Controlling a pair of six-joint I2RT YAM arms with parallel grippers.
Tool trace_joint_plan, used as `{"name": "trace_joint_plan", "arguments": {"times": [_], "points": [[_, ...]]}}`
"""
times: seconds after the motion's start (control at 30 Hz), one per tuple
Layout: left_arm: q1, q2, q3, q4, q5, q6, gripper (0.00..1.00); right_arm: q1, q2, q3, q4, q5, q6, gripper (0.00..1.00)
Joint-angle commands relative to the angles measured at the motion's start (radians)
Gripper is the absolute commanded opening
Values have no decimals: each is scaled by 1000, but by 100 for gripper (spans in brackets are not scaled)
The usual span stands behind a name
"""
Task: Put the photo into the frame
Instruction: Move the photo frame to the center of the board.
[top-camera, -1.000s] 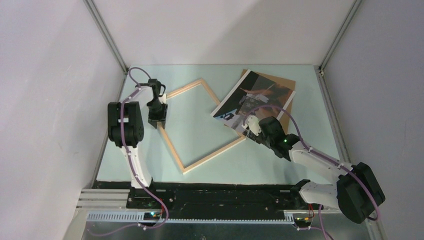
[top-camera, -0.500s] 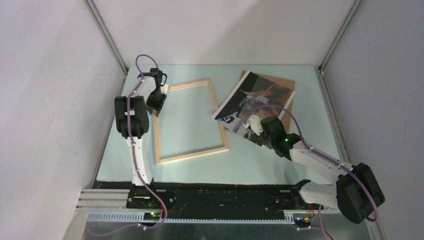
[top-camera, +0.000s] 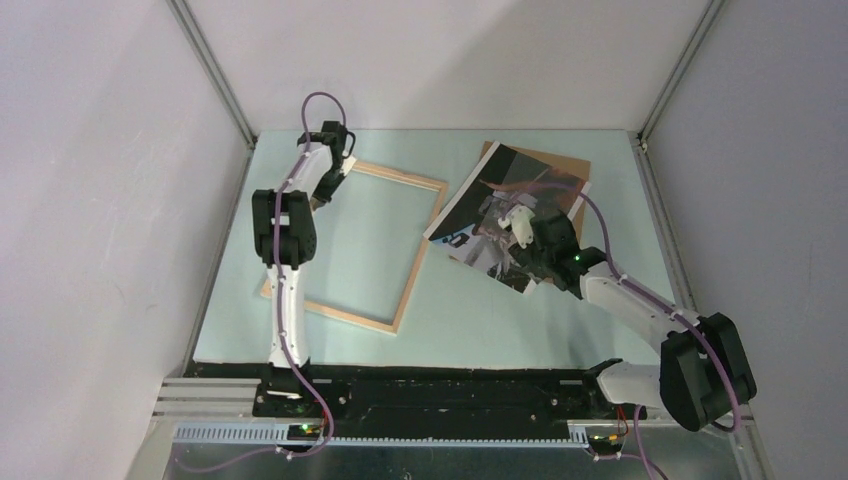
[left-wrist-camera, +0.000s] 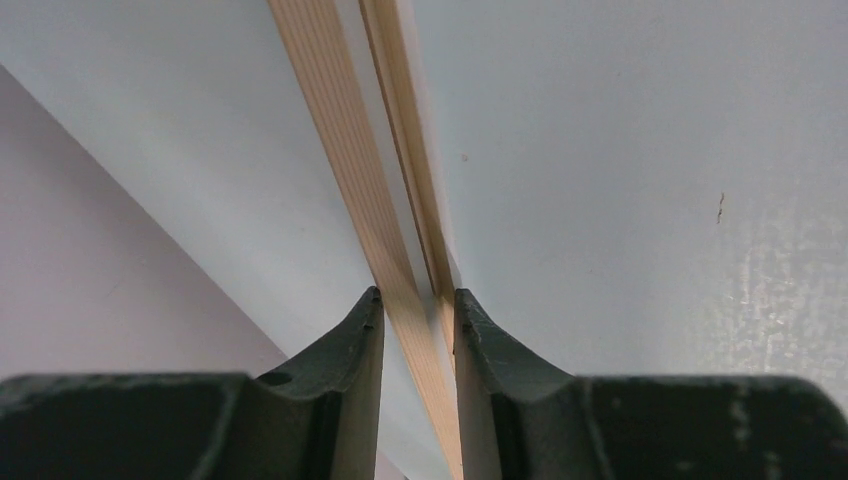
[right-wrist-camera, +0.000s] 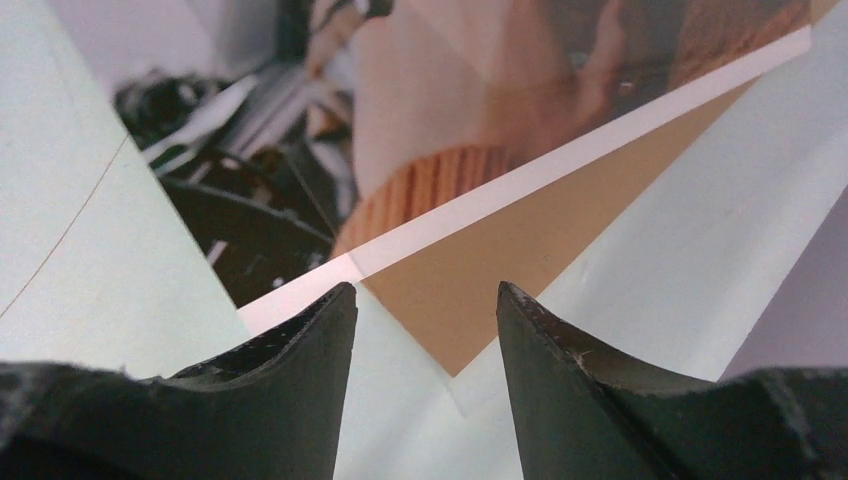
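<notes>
The left gripper (left-wrist-camera: 415, 300), clamped on a rail of the pale wood frame (top-camera: 420, 256), has swung it toward the surface's far-left corner, while the right gripper (right-wrist-camera: 425, 295), spread and empty, has stayed over the photo (top-camera: 478, 205) on the brown backing board (top-camera: 560, 165), so insertion looks not yet begun.

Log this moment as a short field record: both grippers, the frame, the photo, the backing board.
left gripper: shut on a rail of the thin pale wood picture frame, near its far left corner
right gripper: open, empty, at the near edge of the dark rectangular paper photo with white border
frame: on the pale green table, askew, nothing inside it
photo: picture side up, outside the frame, to its right
backing board: plain brown, partly under the photo
</notes>
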Motion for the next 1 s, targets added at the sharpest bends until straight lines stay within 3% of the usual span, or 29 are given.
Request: {"name": "trace_joint_plan", "arguments": {"times": [0.0, 0.37, 0.97], "points": [[-1, 4, 49, -7, -74, 10, 0, -69, 15, 74, -2, -73, 81, 59], [76, -7, 8, -12, -58, -137, 0, -104, 27, 85, -10, -112, 85, 61], [131, -19, -7, -52, 211, -353, 0, -103, 12, 91, -13, -102, 92, 61]]}}
